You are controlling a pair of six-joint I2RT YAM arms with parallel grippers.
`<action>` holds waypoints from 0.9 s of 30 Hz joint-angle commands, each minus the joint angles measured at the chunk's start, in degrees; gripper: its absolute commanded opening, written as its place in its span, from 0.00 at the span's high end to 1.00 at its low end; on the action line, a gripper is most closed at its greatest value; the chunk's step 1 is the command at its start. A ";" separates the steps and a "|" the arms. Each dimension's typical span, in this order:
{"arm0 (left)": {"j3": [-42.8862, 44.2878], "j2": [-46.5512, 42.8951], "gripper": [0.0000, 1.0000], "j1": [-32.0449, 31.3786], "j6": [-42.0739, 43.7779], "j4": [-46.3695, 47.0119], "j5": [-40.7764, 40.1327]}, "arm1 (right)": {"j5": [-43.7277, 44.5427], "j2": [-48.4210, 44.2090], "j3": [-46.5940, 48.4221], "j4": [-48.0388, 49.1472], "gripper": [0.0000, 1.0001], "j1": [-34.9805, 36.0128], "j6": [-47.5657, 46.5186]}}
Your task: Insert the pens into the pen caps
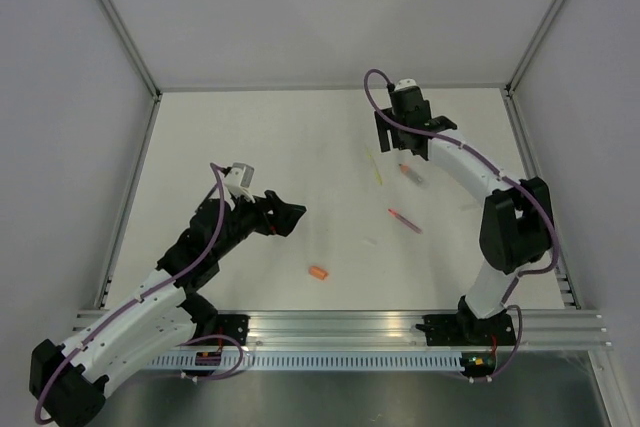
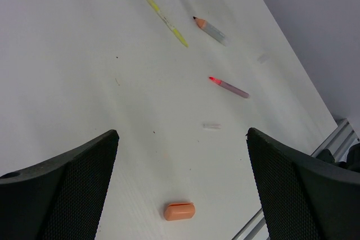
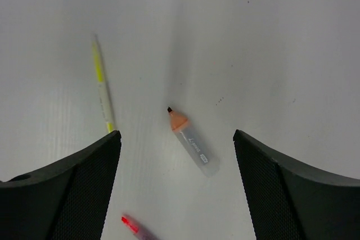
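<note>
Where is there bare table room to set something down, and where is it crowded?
Bare: the table at far left, between the left wall and the yellow pen; the strip between the orange cap and the front rail. Crowded: by the right gripper, around the grey pen and red-tipped pen.

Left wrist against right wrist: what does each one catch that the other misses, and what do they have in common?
Only the left wrist view shows the orange cap and, beyond it, a faint clear stub, probably another cap. Only the right wrist view shows the printed lettering on the barrel of the grey pen with the orange tip. Both show that grey pen, the yellow pen and the red-tipped pen, which the right wrist view cuts off at its bottom edge.
</note>
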 commanded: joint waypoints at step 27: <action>-0.42 -0.37 0.00 0.23 0.16 2.46 -0.68 | -14.59 16.62 3.98 -12.56 0.43 -10.28 -12.51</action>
